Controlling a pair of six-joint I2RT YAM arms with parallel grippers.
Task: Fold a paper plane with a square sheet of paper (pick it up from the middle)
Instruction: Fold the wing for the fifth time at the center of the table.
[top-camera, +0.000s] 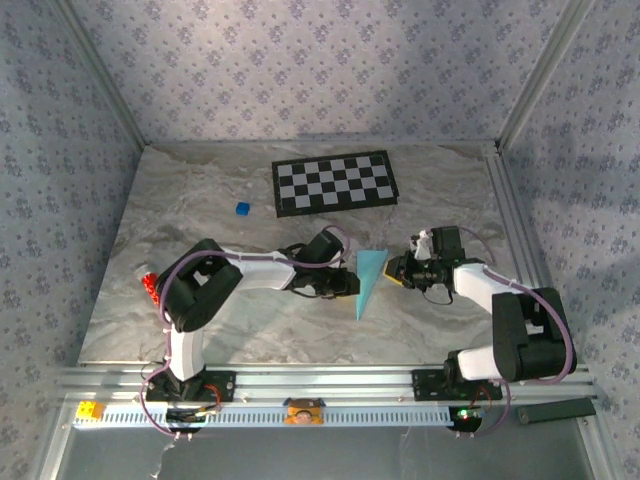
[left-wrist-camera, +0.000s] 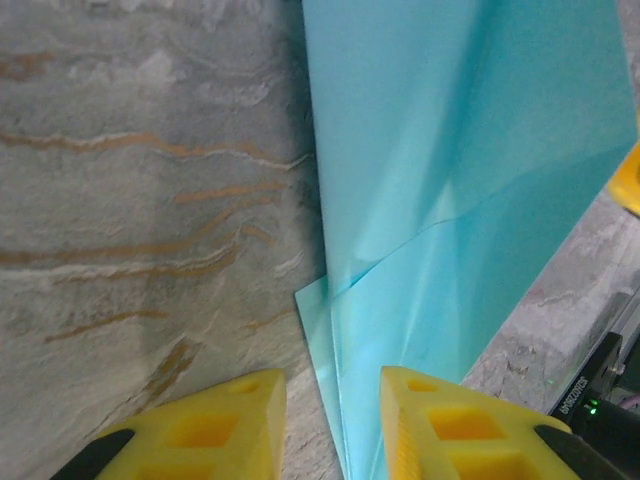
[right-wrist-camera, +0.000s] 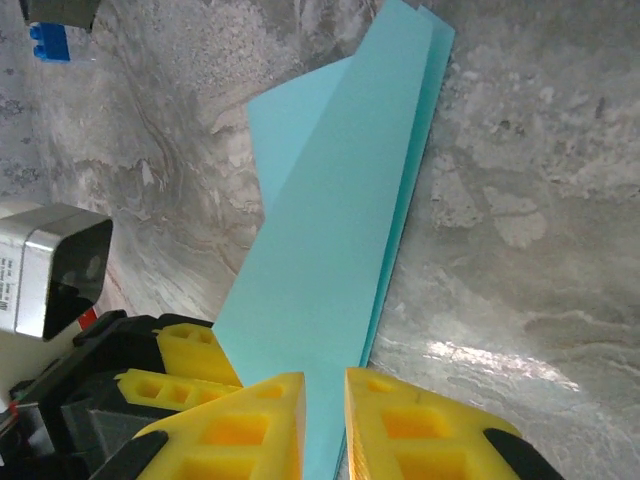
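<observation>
- Risk no. 1 is the folds letting go. In the top view the paper plane (top-camera: 369, 275) lies in the middle of the surface (top-camera: 450, 200) as a slim dart. Its tip points to 6 o'clock and its wide end to 12. My left hand is close at its 9 and my right hand close at its 3.
- Left hand (left-wrist-camera: 332, 400): fingers spread w/ a clear gap, and the plane's lower-layer edge runs into that gap. I see no pinch. If I back out crooked, a finger could catch that loose edge and peel the fold open.
- Right hand (right-wrist-camera: 325, 390): fingers nearly together, just a thin slot w/ blue paper running into it. I can't tell whether the pads grip it or only straddle it. If they grip and I retract, the plane gets dragged toward 3 o'clock or lifted, prob. kinking the spine.
- In the left wrist view one flap stands off the other. The paper is thin and the creases look weak, so my guess is it springs apart once nothing presses on it.
- The hands sit v. near each other across the plane. An inward move risks a knock, w/ the paper crumpled between them.
- Checkerboard (top-camera: 334, 183) at 12 and the small blue cube (top-camera: 242, 208) at approx 10 are well apart, so no snag risk there.
</observation>
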